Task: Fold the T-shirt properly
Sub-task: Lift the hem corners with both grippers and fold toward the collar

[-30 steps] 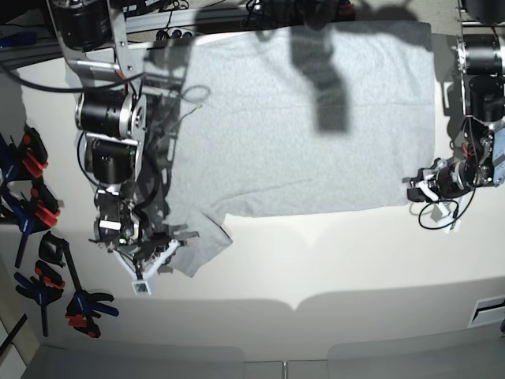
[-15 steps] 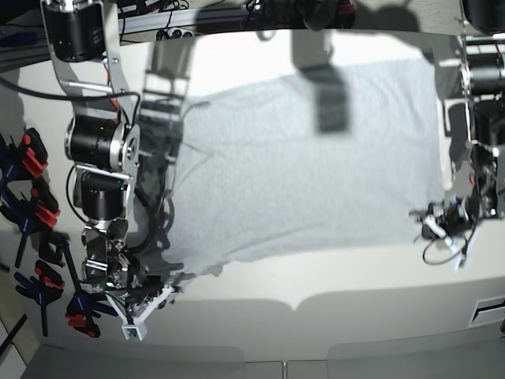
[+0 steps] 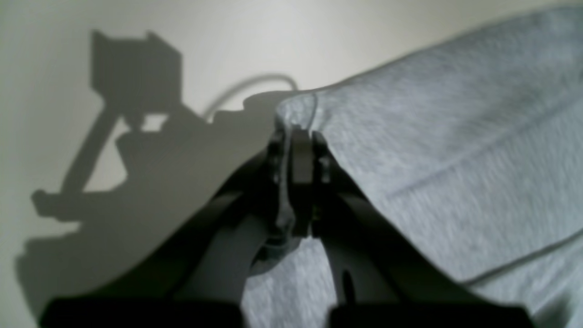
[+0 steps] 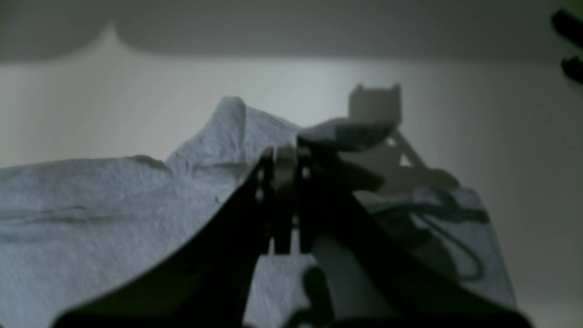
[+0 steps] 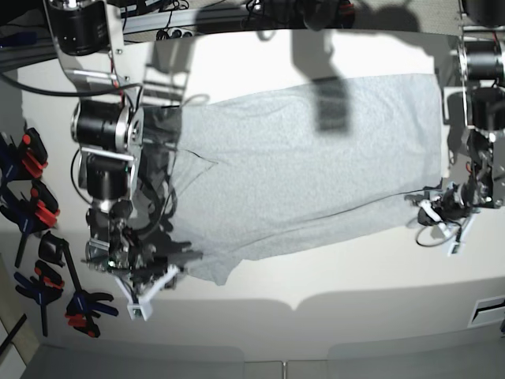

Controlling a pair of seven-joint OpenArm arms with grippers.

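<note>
I am viewing the T-shirt [image 5: 308, 166] as it is lying spread across the white table [image 5: 331, 268], covering the middle and far portion of the surface in the base view. It is presenting a plain, light heather-grey face; I am seeing no lettering on the visible side. The fabric is lying mostly flat, with shallow creases running across it and a near edge that is slanting from the lower corner on the base view's left up toward the right.

I am holding the left gripper [image 3: 295, 150] fully closed on a corner of the T-shirt; in its wrist view the stitched hem is curling over the fingertips, and a seam line is running across the cloth beside it. This gripper [image 5: 442, 207] is sitting at the base view's right edge of the garment.

I am holding the right gripper [image 4: 283, 168] fully closed on the T-shirt as well; in its wrist view the cloth is bunching into a raised peak just beside the tips. This gripper [image 5: 146, 272] is sitting at the near corner on the base view's left, beside a row of clamps [image 5: 39, 237].
</note>
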